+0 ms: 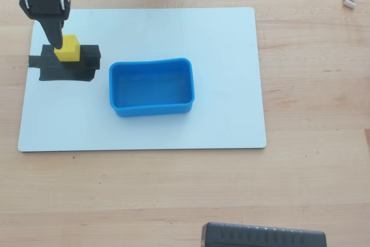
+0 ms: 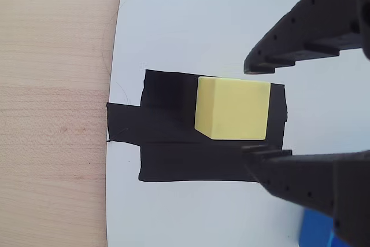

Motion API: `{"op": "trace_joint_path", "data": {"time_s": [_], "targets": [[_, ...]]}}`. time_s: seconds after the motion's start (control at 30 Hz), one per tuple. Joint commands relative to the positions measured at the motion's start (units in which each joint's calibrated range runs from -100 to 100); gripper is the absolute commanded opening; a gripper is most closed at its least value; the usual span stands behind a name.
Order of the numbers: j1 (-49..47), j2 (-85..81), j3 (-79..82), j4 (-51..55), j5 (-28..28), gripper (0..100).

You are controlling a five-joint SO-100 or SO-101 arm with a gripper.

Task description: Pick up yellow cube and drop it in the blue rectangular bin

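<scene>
The yellow cube (image 1: 69,48) sits on a black tape patch (image 1: 60,69) at the left of the white board. The wrist view shows it (image 2: 233,108) the same way. My gripper (image 1: 59,43) reaches down from the upper left and is over the cube. In the wrist view my gripper (image 2: 256,109) is open, with one finger (image 2: 295,39) above the cube and the other (image 2: 300,177) below it, both close to its sides. I cannot tell if they touch it. The blue rectangular bin (image 1: 152,107) stands empty at the board's middle, to the right of the cube. Only a corner of it (image 2: 315,232) shows in the wrist view.
The white board (image 1: 219,39) lies on a wooden table (image 1: 312,85). A black device (image 1: 263,236) sits at the bottom edge. Small white bits (image 1: 349,1) lie at the top right.
</scene>
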Motion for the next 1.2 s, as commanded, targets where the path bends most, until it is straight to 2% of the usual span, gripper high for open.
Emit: {"op": "trace_joint_path", "data": {"time_s": [0.0, 0.43, 0.83, 0.9, 1.07, 1.17], "targets": [[0.3, -0.7, -5.0, 1.1, -0.9, 32], [0.2, 2.3, -3.6, -0.4, -1.2, 32], [0.9, 5.5, 4.2, -8.1, -1.2, 31], [1.0, 6.2, 4.6, -8.5, -1.2, 27], [1.0, 7.2, 4.6, -8.6, -1.2, 9], [1.1, 7.1, 3.5, -7.7, -1.8, 8]]}}
